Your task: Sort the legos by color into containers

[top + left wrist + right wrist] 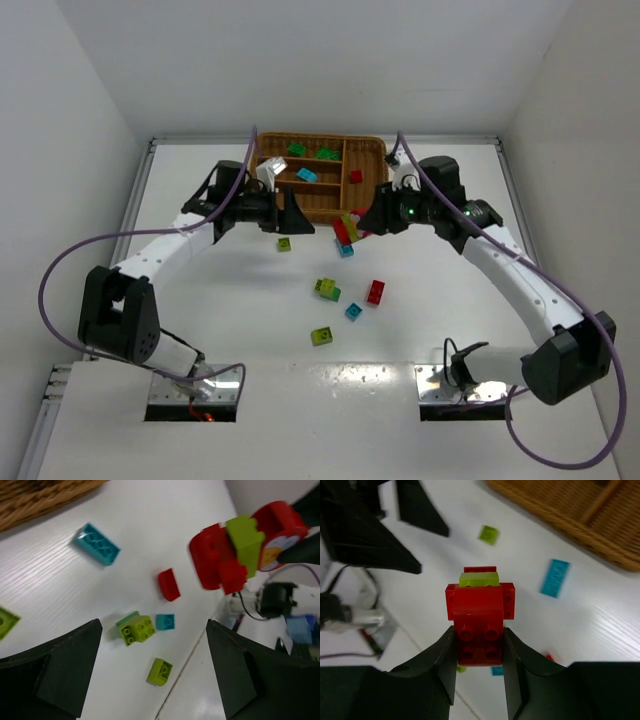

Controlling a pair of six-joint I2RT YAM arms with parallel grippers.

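My right gripper (480, 641) is shut on a clump of red and yellow-green legos (480, 607), held in the air just in front of the wicker tray (372, 150). Facing it from the left, my left gripper (292, 222) stands open and empty, a short gap from the clump (235, 550). Loose on the table lie a long cyan brick (96, 543), a red brick (169, 584), a yellow-green and green pair (136, 628), a small cyan brick (165, 622) and a yellow-green brick (159, 672). The tray compartments hold green (297, 150), cyan (307, 175) and red (356, 177) bricks.
Another yellow-green brick (284, 244) lies under the left gripper. Both arms reach in from the sides, with purple cables looping out. White walls close in the table on three sides. Two metal mounting plates (195, 392) sit at the near edge.
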